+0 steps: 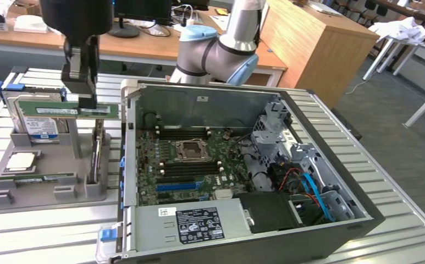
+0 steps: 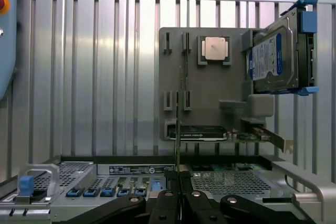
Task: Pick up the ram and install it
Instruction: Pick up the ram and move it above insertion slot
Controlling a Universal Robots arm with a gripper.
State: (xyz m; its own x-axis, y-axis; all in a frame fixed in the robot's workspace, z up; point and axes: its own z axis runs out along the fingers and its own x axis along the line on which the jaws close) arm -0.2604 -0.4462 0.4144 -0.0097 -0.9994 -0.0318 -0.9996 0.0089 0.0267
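Observation:
The ram [image 1: 47,110] is a long green stick held level and on edge, lifted above the grey holder tray [image 1: 73,192] on the exterior view's left. My gripper [image 1: 87,104] is shut on it near the end closest to the computer case. In the wrist view the ram [image 2: 178,129] appears edge-on as a thin line rising from my gripper [image 2: 178,200], over the grey holder tray [image 2: 210,93]. The open computer case [image 1: 330,137] lies beside the tray, its motherboard memory slots [image 1: 190,168] exposed around the processor socket.
The tray holds an upright hard drive [image 1: 40,125], a square silver processor [image 1: 20,160] and another green stick standing on edge. A blue slot [image 1: 179,186] sits on the motherboard. The robot arm's base [image 1: 216,55] stands behind the case. Everything rests on a slatted metal table [image 1: 43,231].

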